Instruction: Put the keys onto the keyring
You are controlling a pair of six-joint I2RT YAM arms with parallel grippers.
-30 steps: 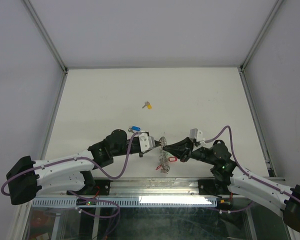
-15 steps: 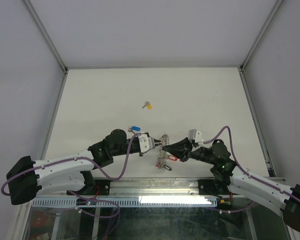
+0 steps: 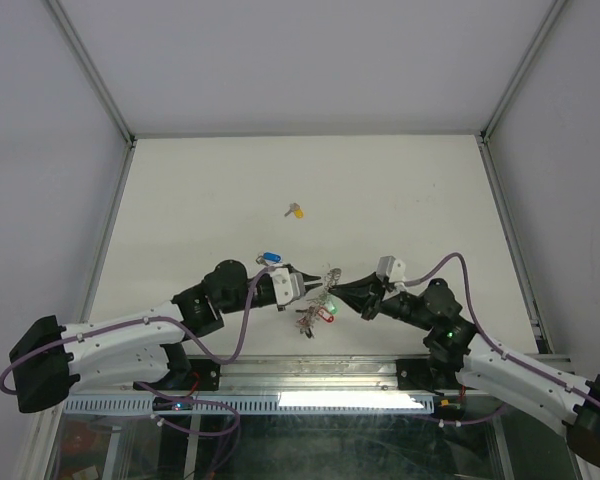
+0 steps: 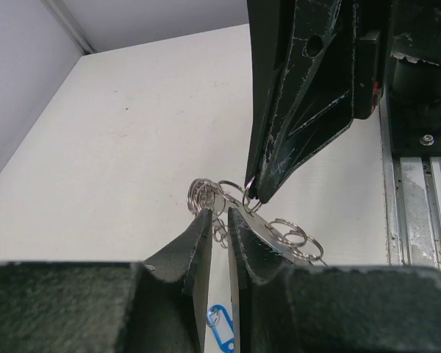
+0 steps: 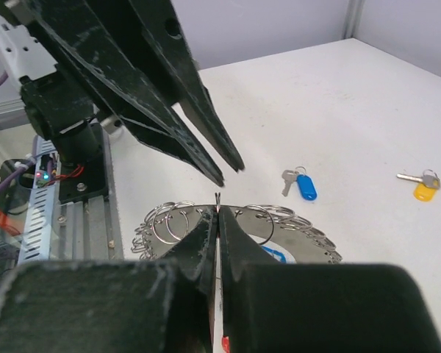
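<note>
The keyring (image 3: 327,281) is a flat silver ring fringed with small split rings, with red and green tags dangling from it. It hangs above the table's near edge. My right gripper (image 5: 217,213) is shut on a thin wire loop at the rim of the keyring (image 5: 294,232). My left gripper (image 4: 220,215) faces it tip to tip, its jaws a narrow slit apart with nothing between them, its tips beside the keyring (image 4: 275,239). The blue-tagged key (image 3: 269,257) lies on the table behind the left gripper (image 3: 314,285). The yellow-tagged key (image 3: 296,211) lies farther back.
A metal rail (image 3: 310,375) runs along the near edge under both arms. White walls and aluminium posts (image 3: 90,70) enclose the table on three sides. A purple cable (image 3: 450,262) loops off the right arm.
The keyring has swung up and left, its tags now higher and closer to the left gripper. The left arm has drawn back slightly and its jaws have eased apart. The right gripper stays shut.
</note>
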